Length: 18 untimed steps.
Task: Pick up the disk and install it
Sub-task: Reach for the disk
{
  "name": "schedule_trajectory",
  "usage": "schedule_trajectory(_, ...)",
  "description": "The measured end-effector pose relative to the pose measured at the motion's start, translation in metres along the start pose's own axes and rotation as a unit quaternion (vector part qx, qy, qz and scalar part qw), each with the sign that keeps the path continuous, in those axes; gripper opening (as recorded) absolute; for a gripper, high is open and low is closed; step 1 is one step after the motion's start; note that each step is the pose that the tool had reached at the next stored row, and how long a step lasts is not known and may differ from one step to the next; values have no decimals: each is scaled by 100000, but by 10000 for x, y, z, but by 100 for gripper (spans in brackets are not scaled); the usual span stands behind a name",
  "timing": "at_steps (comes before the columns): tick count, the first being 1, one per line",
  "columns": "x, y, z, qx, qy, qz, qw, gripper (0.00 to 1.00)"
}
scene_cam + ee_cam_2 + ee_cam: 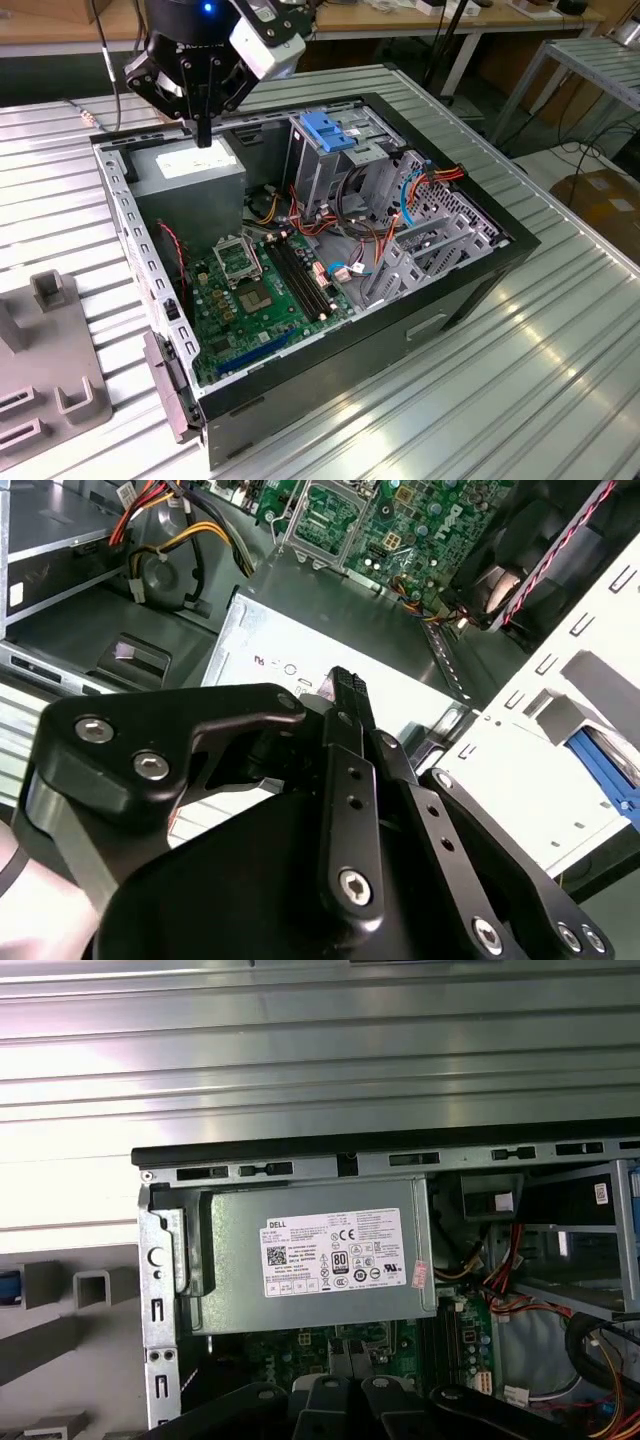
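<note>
My gripper (205, 132) hangs shut and holds nothing, just above the grey power supply (190, 172) in the back corner of the open computer case (480, 270), at the exterior view's left. In the second wrist view its black fingers (345, 695) press together over the supply's labelled top (315, 1255). A sliver of bright blue (602, 768) lies by a grey fixture outside the case; it looks like the disk's carrier, mostly cut off. It also shows as the blue edge (6, 1288) in the first wrist view.
A fixed blue bracket (325, 130) tops the metal drive cage (335, 165). The green motherboard (255, 285) and coloured cables (400, 200) lie inside. A grey fixture (55, 345) with posts stands on the ribbed metal table (520, 380) at the exterior view's left.
</note>
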State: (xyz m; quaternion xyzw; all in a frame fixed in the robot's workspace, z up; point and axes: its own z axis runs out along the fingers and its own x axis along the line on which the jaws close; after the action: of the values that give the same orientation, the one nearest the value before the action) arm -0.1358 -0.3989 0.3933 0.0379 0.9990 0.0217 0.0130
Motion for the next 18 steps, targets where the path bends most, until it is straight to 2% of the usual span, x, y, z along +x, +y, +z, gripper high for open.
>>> schedule_trajectory(6, 35, -3, -1, -2, -3, 1, 100000, 10)
schedule_trajectory(18, 154, -12, -4, -5, -3, 2, 100000, 10)
